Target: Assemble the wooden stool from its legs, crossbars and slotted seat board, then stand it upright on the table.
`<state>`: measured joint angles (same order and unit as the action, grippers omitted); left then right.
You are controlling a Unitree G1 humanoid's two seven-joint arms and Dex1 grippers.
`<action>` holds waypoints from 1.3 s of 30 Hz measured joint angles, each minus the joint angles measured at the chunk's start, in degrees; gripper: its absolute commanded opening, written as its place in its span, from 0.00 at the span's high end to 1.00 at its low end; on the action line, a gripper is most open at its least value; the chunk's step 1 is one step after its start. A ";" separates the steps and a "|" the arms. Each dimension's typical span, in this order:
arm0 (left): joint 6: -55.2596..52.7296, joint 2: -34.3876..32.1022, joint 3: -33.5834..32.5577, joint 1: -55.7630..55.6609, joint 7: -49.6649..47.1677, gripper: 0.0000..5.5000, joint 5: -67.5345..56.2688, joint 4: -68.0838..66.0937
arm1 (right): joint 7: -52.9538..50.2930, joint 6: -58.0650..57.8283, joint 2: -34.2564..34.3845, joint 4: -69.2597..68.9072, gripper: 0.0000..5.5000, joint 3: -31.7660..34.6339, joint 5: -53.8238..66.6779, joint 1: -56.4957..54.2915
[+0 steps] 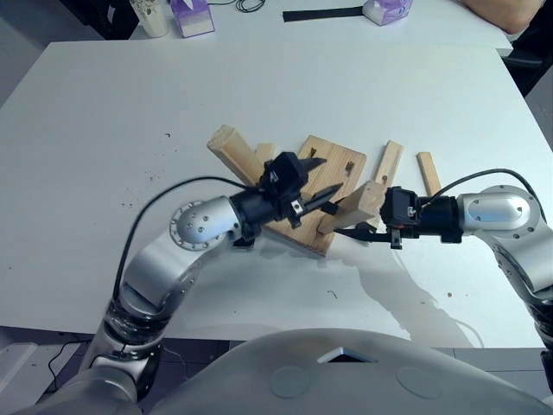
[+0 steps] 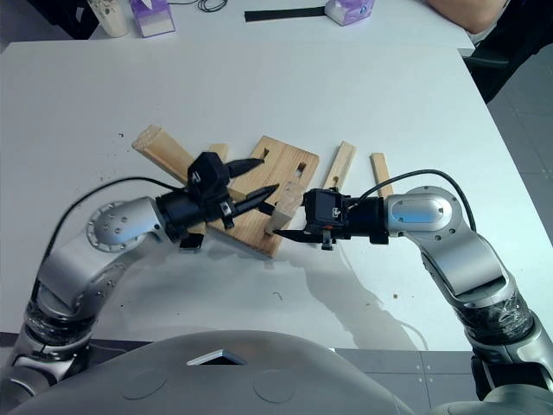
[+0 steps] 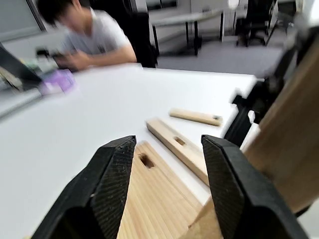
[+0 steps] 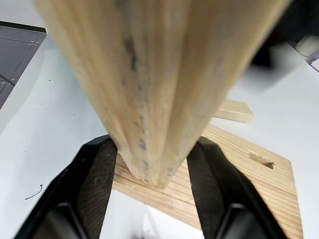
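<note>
The slotted seat board (image 1: 337, 160) lies flat in the middle of the white table. My left gripper (image 1: 321, 180) hovers just over it, open with nothing between its fingers (image 3: 112, 189). My right gripper (image 1: 354, 218) is shut on a thick wooden leg (image 1: 365, 202), held at the board's near right corner with its end touching or close to the board (image 4: 249, 184). The leg (image 4: 159, 84) stands between the right gripper's pads (image 4: 97, 184). Another long leg (image 1: 232, 149) stands up on the board's left side.
A slotted crossbar (image 1: 389, 162) and a shorter bar (image 1: 428, 173) lie right of the board. A long wooden bar (image 1: 264, 153) lies left of it. Tissue boxes (image 1: 192, 15) and a black strip (image 1: 321, 14) sit at the far edge. Bare table (image 1: 104, 130) spreads to the left and front.
</note>
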<state>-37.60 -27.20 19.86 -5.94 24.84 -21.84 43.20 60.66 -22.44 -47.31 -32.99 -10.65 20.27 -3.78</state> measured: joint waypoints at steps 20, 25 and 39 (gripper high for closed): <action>-12.79 -5.25 -31.36 -33.83 -4.56 0.59 -19.99 -13.22 | -2.48 -0.17 0.15 -2.57 0.61 2.19 0.30 3.89; -3.66 -16.45 -30.92 -26.96 2.54 0.73 -7.98 -25.64 | -4.05 -0.67 0.17 -4.21 0.61 3.16 0.39 5.96; 9.37 -13.51 -20.86 -2.50 11.85 0.74 0.11 -15.26 | -4.07 -2.04 0.07 -4.60 0.61 3.27 1.42 5.24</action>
<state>-28.23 -40.71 -1.00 -8.44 36.69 -21.73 27.93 56.59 -24.48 -47.25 -37.60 -7.39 21.68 1.46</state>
